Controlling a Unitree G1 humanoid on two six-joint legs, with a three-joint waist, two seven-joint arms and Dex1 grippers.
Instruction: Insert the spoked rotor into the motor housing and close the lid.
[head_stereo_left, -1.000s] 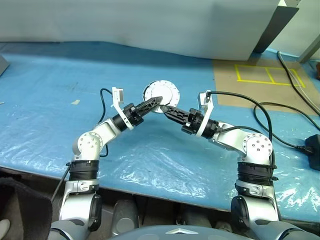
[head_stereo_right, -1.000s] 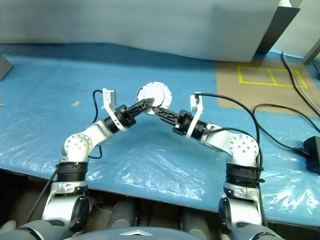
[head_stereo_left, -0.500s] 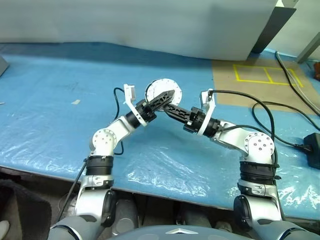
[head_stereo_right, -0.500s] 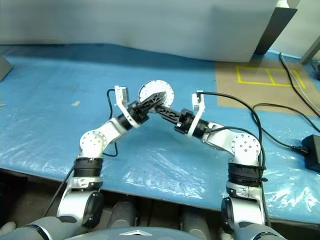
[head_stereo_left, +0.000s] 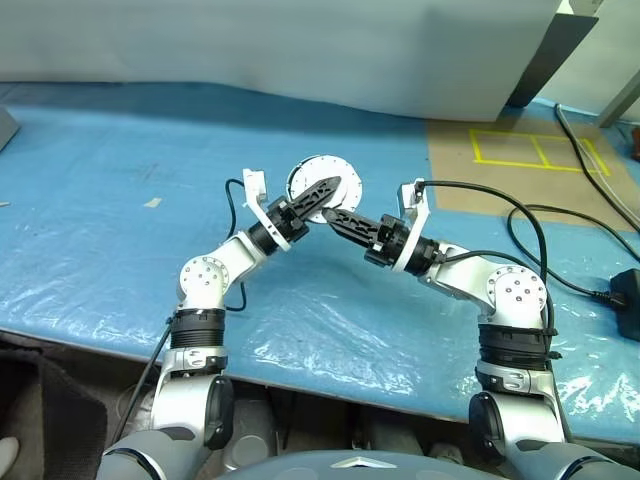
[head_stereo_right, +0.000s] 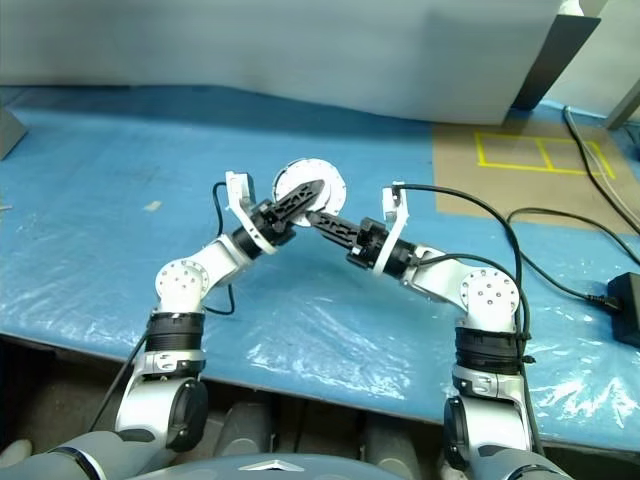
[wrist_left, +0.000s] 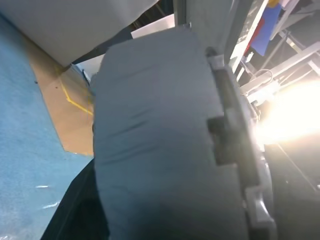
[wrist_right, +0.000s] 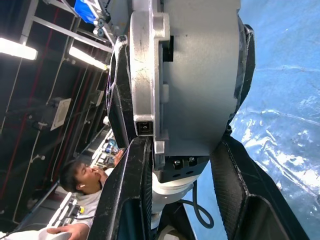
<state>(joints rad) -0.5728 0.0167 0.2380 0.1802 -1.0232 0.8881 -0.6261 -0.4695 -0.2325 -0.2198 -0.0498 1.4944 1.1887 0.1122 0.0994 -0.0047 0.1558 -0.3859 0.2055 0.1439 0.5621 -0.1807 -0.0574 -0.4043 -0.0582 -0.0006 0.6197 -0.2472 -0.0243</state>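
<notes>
Right claw (head_stereo_left: 333, 214) grips the motor housing (wrist_right: 195, 75) aloft; left claw (head_stereo_left: 335, 186) closes around it, lid-closing step; seat it squarely next.

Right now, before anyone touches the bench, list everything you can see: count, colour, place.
motor housing: one, silver-grey, held above the table
lid: one, white, against the housing
table cover: one, blue, over the table
taped outline: one, yellow, on a brown board, far right
cables: at least two, black, right side
person: one, background behind the housing
left gripper: one, black, across the lid's face
right gripper: one, black, shut on the housing
</notes>
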